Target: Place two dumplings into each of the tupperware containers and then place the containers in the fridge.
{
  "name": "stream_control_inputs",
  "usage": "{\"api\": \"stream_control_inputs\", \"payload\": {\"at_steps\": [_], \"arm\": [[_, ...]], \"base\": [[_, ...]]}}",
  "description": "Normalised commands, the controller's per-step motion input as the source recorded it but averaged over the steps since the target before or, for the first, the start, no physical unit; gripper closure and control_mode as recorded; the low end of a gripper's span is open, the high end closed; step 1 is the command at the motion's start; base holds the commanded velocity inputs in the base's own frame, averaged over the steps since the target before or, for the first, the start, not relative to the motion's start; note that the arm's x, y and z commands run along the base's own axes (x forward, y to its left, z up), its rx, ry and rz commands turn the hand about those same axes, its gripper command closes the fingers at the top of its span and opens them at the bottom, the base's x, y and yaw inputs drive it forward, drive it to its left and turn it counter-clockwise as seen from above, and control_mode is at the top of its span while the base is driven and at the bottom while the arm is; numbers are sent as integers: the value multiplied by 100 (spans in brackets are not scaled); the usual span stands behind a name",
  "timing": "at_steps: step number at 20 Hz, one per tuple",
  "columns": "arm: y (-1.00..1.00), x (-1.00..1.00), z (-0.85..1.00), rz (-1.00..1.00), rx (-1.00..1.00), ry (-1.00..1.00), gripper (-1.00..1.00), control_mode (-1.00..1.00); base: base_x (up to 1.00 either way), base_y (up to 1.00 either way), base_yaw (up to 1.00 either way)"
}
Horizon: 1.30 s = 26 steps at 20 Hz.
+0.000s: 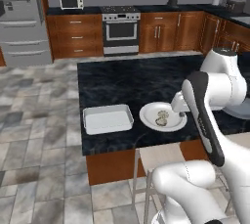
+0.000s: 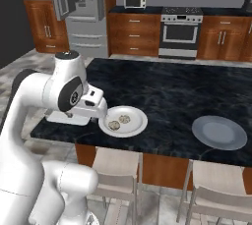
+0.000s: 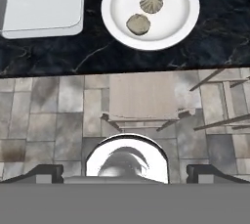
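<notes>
— Hand (image 1: 178, 106): how is it seen from the left base view?
— It is held just beside the white plate (image 1: 162, 116) on the dark worktop (image 1: 122, 78), and nothing is gripped; its fingers are hidden there by the wrist. Two dumplings (image 1: 162, 118) are still lying on the plate. One tupperware container (image 1: 108, 119) is set just left of the plate and is seen empty. The fridge (image 1: 22, 17) is well apart, with its door open.

— And from the right base view?
— The same plate (image 2: 123, 121) with both dumplings is shown; a grey-blue plate (image 2: 219, 132) is left bare further along.

— From the hand view?
— The finger tips (image 3: 46, 171) are spread wide. Nothing is judged done: no dumpling is packed, no container stored. A second container cannot be made out.

— Any writing?
— None can be read.
</notes>
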Motion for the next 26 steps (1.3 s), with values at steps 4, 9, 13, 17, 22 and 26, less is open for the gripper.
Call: {"api": "stream_control_inputs", "payload": {"at_steps": [4,9,13,17,22,26], "arm": [[7,84,-75,-4,0,11,-100,-100],[8,78,-58,0,0,14,-100,-100],[-18,43,-54,0,3,7,-100,-100],[-10,51,-51,0,4,1,-100,-100],[-9,63,-55,0,2,0,-100,-100],[-1,69,-31,0,0,0,-100,-100]], "base": [[0,0,0],[0,0,0],[0,0,0],[0,0,0],[0,0,0],[0,0,0]]}}
